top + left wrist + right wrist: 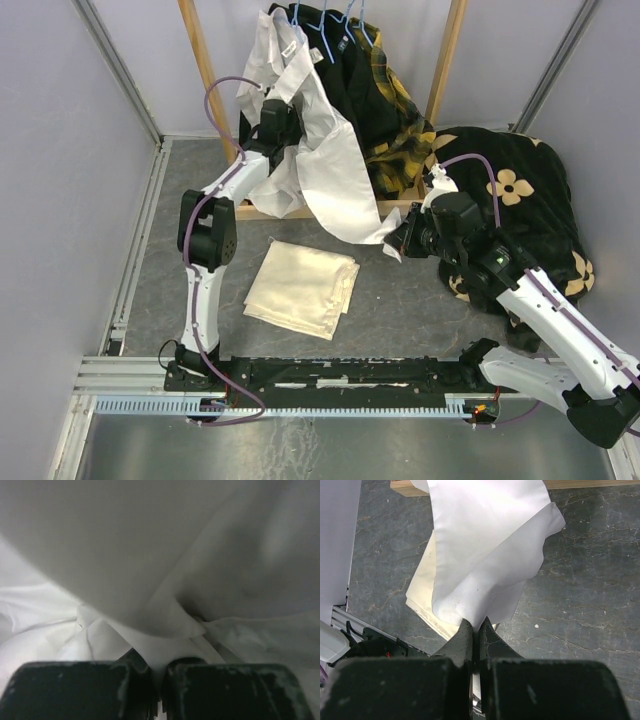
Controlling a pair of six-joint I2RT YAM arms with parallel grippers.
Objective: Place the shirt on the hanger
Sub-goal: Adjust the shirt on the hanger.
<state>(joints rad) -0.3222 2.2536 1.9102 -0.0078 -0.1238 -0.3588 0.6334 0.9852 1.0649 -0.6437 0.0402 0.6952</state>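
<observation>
A: Where is the shirt?
B: We see it draped at the wooden rack, trailing down toward the desk.
A: And the claws?
B: We see the left claw pinching its upper cloth, the right claw pinching its lower tip.
</observation>
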